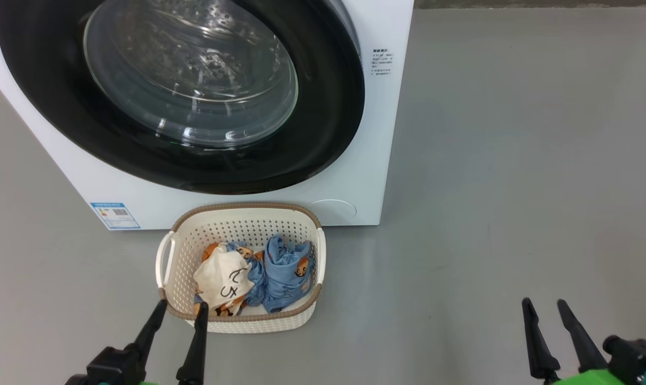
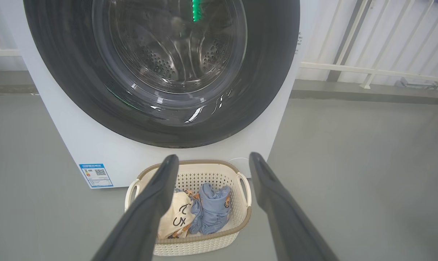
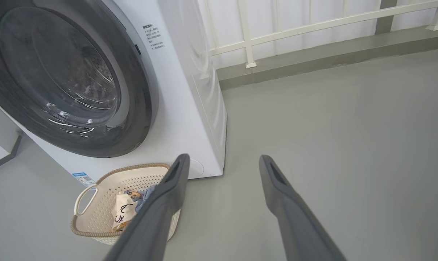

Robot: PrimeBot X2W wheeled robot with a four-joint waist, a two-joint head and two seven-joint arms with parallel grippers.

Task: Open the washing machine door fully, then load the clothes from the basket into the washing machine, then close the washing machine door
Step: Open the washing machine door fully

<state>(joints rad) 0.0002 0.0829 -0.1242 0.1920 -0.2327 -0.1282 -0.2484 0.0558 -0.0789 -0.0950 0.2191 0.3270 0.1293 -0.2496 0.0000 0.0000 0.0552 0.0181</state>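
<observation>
Two clothes (image 1: pixel 267 275), one basket (image 1: pixel 237 230), one washing machine door (image 1: pixel 189 75)

Closed washing machine door (image 1: pixel 194 91) barring entry (open floor (image 1: pixel 515 160) rightward)

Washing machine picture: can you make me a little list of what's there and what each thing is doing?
machine: white, standing on the grey floor
door: shut, not yet opened
basket: on the floor, just in front of the machine
clothes: a cream one and a blue one, both in the basket
left gripper: open, empty, tips by the basket's near rim
right gripper: open, empty, over bare floor to the right of the basket
</observation>
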